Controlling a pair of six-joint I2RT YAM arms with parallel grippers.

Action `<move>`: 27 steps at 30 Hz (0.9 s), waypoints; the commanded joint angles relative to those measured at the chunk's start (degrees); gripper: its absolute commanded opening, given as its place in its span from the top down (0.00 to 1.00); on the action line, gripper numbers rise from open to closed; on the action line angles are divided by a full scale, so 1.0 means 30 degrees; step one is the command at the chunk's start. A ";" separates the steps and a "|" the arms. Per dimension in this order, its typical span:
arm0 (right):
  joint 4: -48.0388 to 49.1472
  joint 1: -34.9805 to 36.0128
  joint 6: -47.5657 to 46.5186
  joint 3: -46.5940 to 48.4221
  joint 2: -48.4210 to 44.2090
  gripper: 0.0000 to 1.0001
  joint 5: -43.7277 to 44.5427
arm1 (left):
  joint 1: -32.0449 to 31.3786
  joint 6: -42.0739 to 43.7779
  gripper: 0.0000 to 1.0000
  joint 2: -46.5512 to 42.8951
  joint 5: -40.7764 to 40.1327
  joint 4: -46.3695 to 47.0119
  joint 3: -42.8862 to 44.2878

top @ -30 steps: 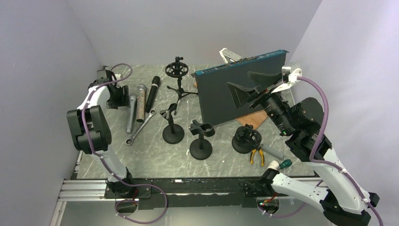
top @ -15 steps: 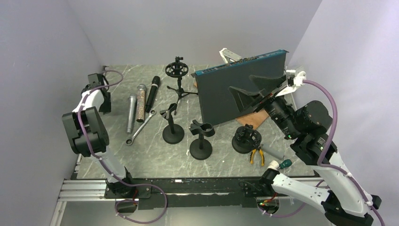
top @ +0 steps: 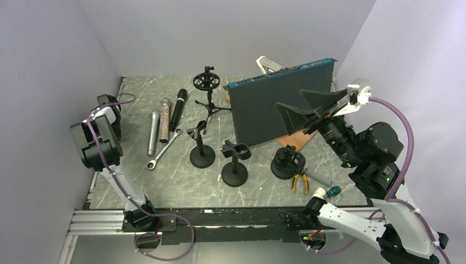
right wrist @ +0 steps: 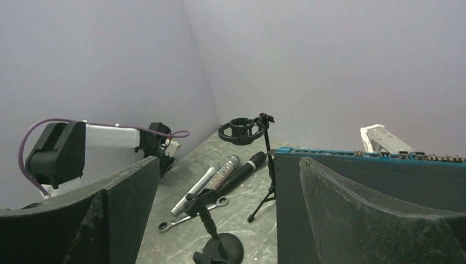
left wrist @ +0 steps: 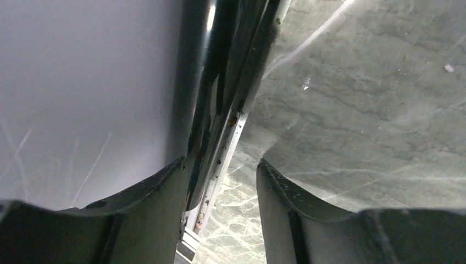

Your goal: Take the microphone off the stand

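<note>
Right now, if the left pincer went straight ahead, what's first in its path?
Probably the rail along the table edge, beside the wall. The left pincer points down at it, and nothing shows in between. Depth is unclear.

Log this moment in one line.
left gripper: open, empty, by table edge | right gripper: open, empty, raised | microphones: on table | stands: empty

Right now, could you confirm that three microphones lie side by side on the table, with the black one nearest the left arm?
Not quite: the top external view shows the silver microphone nearest the left arm. The black microphone is farthest from it, with the glittery microphone between them. All three do lie side by side on the table.
</note>
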 commanded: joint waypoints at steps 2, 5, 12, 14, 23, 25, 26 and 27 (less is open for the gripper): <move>0.0157 0.0116 -0.0116 0.0182 -0.0077 0.00 0.0250 | -0.0041 0.0297 0.47 0.0590 -0.0449 -0.0004 0.1425; 0.0236 0.0103 -0.0217 0.0086 -0.0124 0.00 0.0340 | -0.0042 0.0444 0.51 0.0815 -0.0719 0.0201 0.1606; 0.0463 0.0151 -0.0457 -0.0047 -0.0012 0.00 0.0126 | 0.0019 0.0472 0.56 0.2155 -0.1374 -0.0854 0.3350; 0.0543 0.0142 -0.0541 -0.0088 -0.0007 0.00 0.0174 | 0.0075 0.0324 0.54 0.2505 -0.1369 -0.1331 0.3939; 0.0789 0.0242 -0.1086 0.0117 -0.0019 0.00 0.0630 | 0.0124 0.0519 0.54 0.3287 -0.1471 -0.2861 0.4875; 0.0787 0.0266 -0.1267 0.0187 -0.0154 0.00 0.0894 | 0.0112 0.0811 0.51 0.3613 -0.1586 -0.3062 0.5175; 0.0802 0.0290 -0.1369 0.0189 -0.0243 0.00 0.1051 | 0.0117 0.0899 0.50 0.3855 -0.1558 -0.3484 0.5622; 0.0855 0.0286 -0.1445 0.0164 -0.0378 0.00 0.1235 | 0.0132 0.0929 0.50 0.4109 -0.1598 -0.3826 0.6025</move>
